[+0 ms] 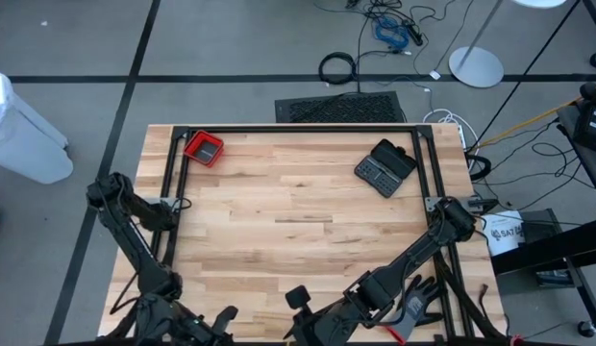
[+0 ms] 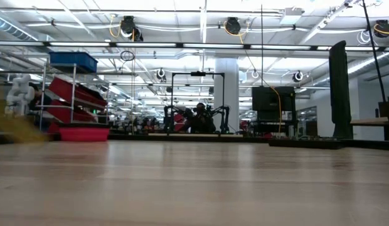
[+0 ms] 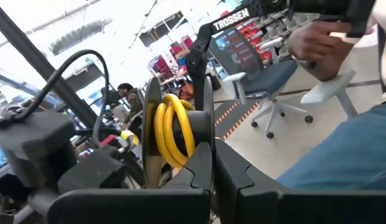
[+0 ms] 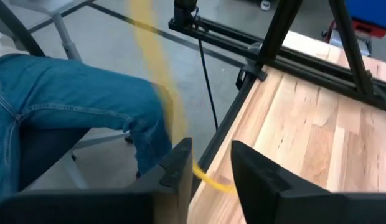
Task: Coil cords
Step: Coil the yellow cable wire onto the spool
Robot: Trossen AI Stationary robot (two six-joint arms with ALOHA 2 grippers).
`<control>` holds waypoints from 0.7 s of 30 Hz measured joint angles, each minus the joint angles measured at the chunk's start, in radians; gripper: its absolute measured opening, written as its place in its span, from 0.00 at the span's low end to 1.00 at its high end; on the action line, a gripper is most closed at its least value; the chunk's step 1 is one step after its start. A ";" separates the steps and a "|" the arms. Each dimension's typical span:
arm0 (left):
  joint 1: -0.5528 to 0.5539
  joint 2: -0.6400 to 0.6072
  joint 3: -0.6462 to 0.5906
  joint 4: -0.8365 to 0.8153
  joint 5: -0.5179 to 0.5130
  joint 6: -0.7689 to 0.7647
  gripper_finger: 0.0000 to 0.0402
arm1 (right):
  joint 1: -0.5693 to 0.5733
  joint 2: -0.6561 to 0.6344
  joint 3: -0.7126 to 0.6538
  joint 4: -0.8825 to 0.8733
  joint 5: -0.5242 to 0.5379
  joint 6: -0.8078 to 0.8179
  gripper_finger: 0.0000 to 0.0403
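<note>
The yellow cord (image 3: 173, 132) shows in the left wrist view as several loops wound on a black spool just beyond the shut fingers of my left gripper (image 3: 208, 152), which is held level at the table's near left (image 1: 221, 317). A blurred strand of the cord (image 4: 157, 74) runs down between the fingers of my right gripper (image 4: 211, 163), which stands open over the table's near edge, pointing slantwise down. In the high view the right gripper (image 1: 298, 327) is close to the left one. My left gripper is shut on the rim of the black spool that holds the yellow cord's coiled loops (image 3: 180, 140), clear of the table. The finger hides where the rim is pinched. My right gripper has the yellow strand (image 4: 208, 179) passing through its gap; I cannot tell whether a finger touches it.
A person in blue jeans (image 4: 75, 106) sits just off the table's near edge, one hand (image 3: 317, 43) raised. A grey-black glove (image 1: 415, 308) lies at the near right. A red bin (image 1: 204, 148) and a black case (image 1: 384, 167) sit at the far side, inside the black frame rails (image 1: 298, 128).
</note>
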State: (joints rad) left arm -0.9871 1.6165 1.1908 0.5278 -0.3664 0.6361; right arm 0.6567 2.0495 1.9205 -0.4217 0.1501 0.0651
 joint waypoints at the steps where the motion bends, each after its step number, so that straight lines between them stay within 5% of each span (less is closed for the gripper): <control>1: -0.004 0.000 0.000 -0.002 0.000 0.000 0.00 | 0.000 0.000 0.000 -0.005 -0.001 0.003 0.26; 21: -0.029 -0.001 0.000 0.019 -0.081 -0.002 0.00 | 0.009 0.009 0.000 0.036 -0.113 0.088 0.43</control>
State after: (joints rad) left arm -1.0160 1.6158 1.1908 0.5468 -0.4474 0.6346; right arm 0.6654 2.0584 1.9205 -0.3855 0.0366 0.1528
